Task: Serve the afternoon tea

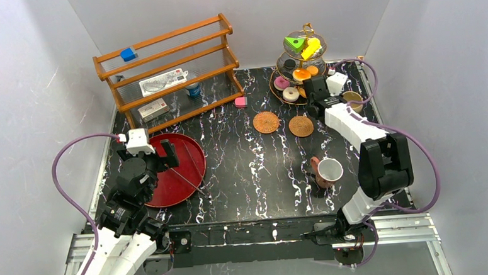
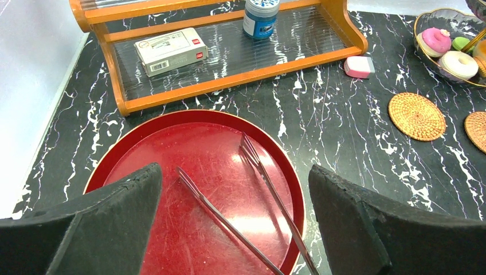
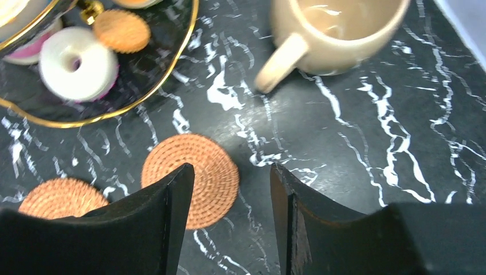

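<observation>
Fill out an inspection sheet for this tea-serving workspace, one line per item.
Surface: black marbled table; no spills seen.
Job's things: pastries on the tiered stand; two coasters bare; beige mug beside the stand; pinkish-brown cup at near right.
Clutter: wooden rack holding blue cube, boxes and blue can; pink block on the table; tongs on the red tray.
End effectors: left end effector open over the tray; right end effector open, empty, between a coaster and the mug.
Cables: purple cables loop from each wrist; the right one arcs by the mug.
Surroundings: plain walls; nothing else seen.
</observation>
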{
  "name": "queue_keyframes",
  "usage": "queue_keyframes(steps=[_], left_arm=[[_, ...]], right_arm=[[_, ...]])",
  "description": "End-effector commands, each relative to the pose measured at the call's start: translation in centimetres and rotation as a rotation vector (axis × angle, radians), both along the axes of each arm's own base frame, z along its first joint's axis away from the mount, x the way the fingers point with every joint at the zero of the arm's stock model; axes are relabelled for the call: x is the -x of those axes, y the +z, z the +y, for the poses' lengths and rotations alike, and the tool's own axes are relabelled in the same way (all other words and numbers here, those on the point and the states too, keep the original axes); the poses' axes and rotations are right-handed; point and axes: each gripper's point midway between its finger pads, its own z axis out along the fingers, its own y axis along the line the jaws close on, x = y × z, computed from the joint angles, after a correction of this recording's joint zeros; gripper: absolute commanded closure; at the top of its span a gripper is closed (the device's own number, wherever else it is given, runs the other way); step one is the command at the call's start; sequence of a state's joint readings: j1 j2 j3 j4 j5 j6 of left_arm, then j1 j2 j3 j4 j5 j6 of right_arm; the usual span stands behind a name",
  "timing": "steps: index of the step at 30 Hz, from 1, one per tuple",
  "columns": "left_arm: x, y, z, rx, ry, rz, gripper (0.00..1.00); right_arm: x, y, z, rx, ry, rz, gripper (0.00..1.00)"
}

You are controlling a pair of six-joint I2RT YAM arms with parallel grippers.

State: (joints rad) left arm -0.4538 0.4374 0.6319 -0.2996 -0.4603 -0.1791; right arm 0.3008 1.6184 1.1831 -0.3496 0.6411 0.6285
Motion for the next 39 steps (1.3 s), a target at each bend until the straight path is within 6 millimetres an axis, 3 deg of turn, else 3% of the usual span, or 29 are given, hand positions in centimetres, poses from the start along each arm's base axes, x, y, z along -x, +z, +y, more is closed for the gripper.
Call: queue_keyframes(steps=[1,11,21,39], left_arm=[[0.0,0.8,0.1,0.006,0.008,-0.021,0.04],[0.0,0.9,0.1,0.007,0.006,-0.024,0.05],[0.0,0.9,0.1,0.006,0.006,-0.022,0.05],[-0.2,0.7,0.0,0.001,0.003,-0.015,0.05]], right_arm=[[-0.6,2.9,-3.5,0.041,-0.192,-0.089,0.39],[-3.0,1.0,-6.9,-0.018,-0.312,-0.066,0.41],[-5.0,-2.1,-8.6,-0.039,-0.387,0.019,0.40],[-5.8,-4.8,-8.7,-0.033,-0.329,0.092,0.55]])
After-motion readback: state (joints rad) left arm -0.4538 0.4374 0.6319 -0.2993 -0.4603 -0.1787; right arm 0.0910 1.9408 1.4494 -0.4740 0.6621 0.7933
